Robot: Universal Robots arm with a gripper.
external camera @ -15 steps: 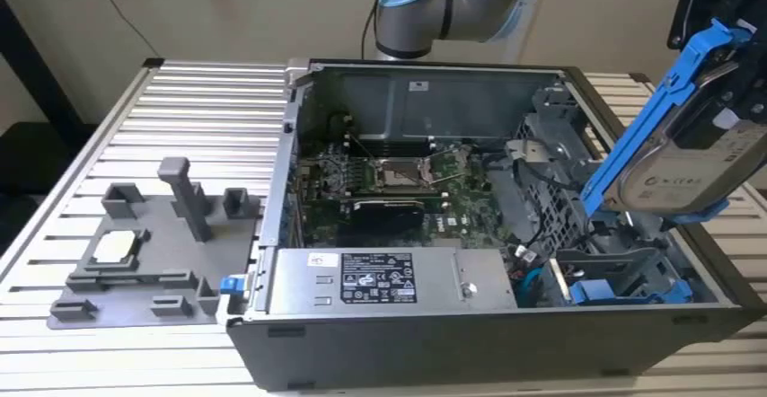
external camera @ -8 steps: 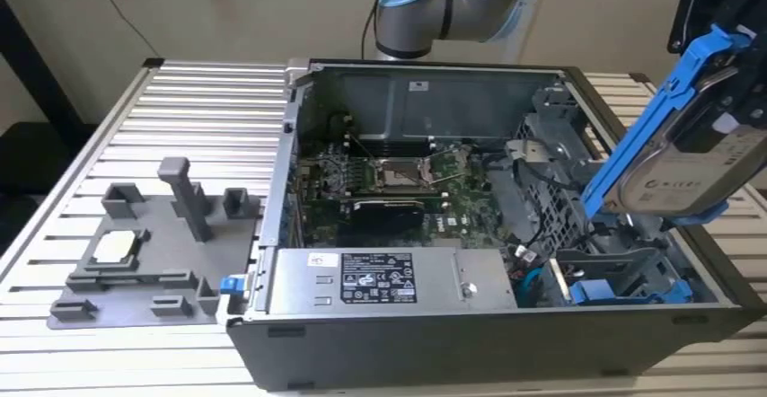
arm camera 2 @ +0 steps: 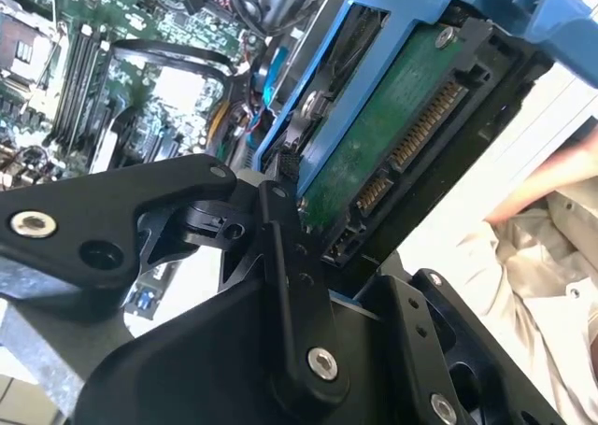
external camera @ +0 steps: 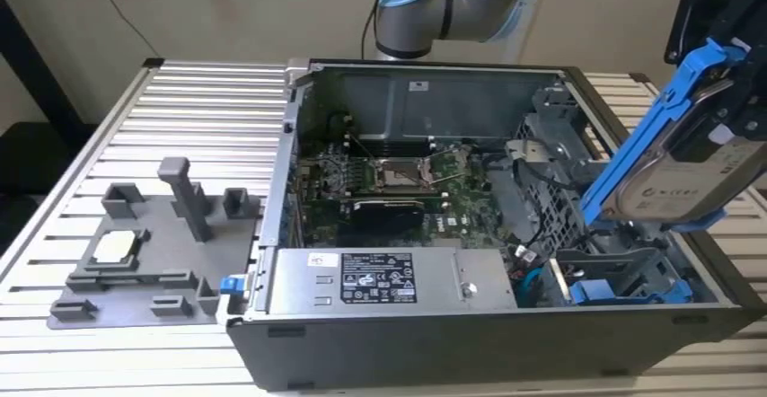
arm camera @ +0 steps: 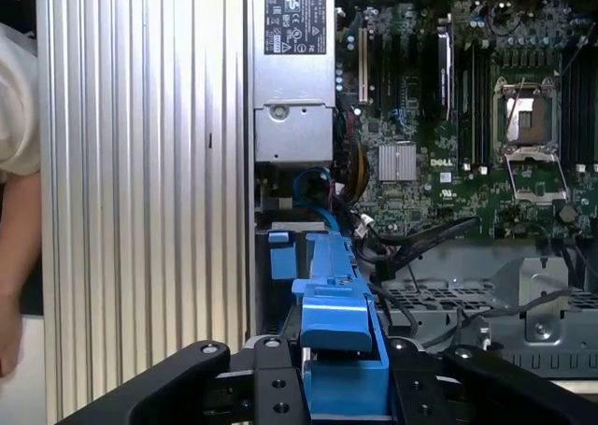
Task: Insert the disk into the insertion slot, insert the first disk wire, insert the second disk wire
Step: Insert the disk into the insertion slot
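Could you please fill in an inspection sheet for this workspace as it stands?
Surface: slatted metal table, carrying the open computer case.
Job's things: disk held tilted above the insertion slot, not inserted.
Clutter: grey fixture plate on the exterior view's left.
Gripper: gripper shut on the disk's blue handle end.
Cables: black cables lie loose inside the case.
Surroundings: a person's arm at the table edge.

A black sticker [external camera: 377, 277] of tiny print and symbols, too small to read, sits on the grey power-supply box [external camera: 480, 282]. A white label [external camera: 656, 201] with faint marks lies on the disk [external camera: 701, 168]. Short white lettering [arm camera: 439, 177] marks the motherboard [arm camera: 420, 98].
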